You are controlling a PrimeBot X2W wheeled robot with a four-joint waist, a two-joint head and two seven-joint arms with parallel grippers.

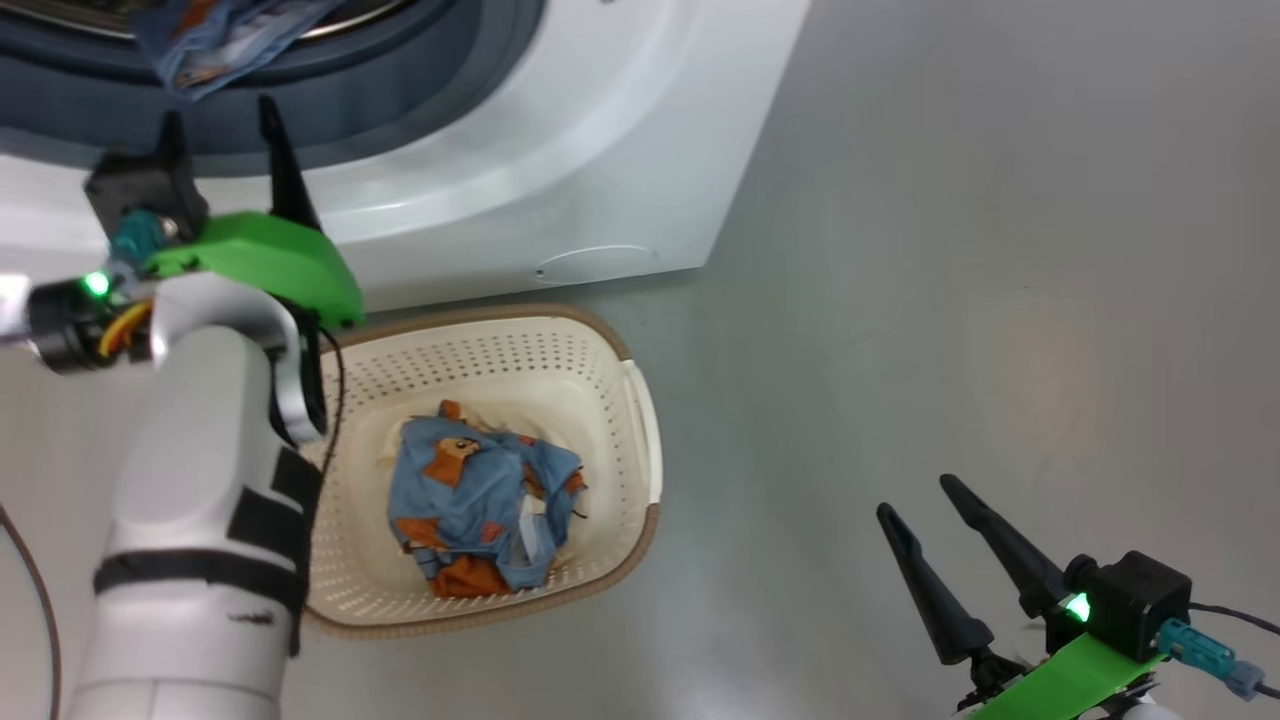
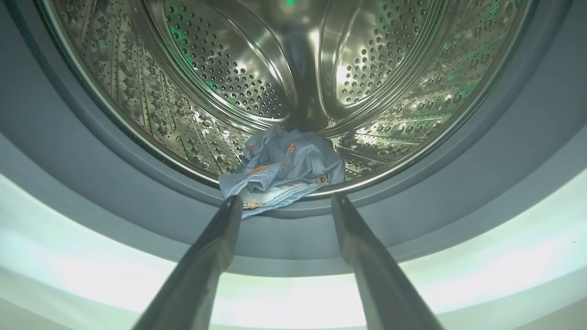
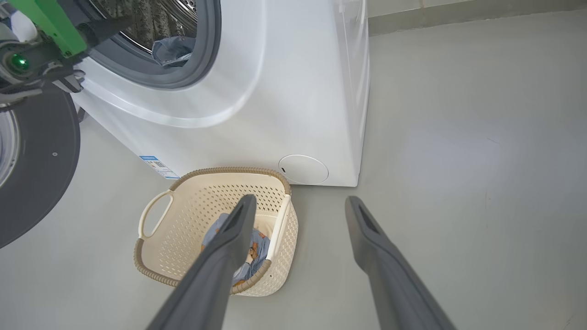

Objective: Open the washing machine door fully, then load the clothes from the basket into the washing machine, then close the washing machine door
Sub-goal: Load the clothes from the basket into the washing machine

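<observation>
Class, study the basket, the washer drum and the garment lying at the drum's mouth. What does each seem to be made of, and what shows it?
Cream perforated rectangular basket: likely moulded plastic, matte; even punched holes.
Shiny perforated metal drum: probably stainless steel; mirror-like reflections.
Light blue printed garment: soft woven fabric, perhaps cotton; folds, stitched hem.

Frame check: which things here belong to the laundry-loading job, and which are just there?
Job: washing machine, its open door, basket, clothes in the basket, one garment at the drum's lip, open left gripper, open right gripper.
Not part of it: grey floor, blue label, round cap low on the machine.
</observation>
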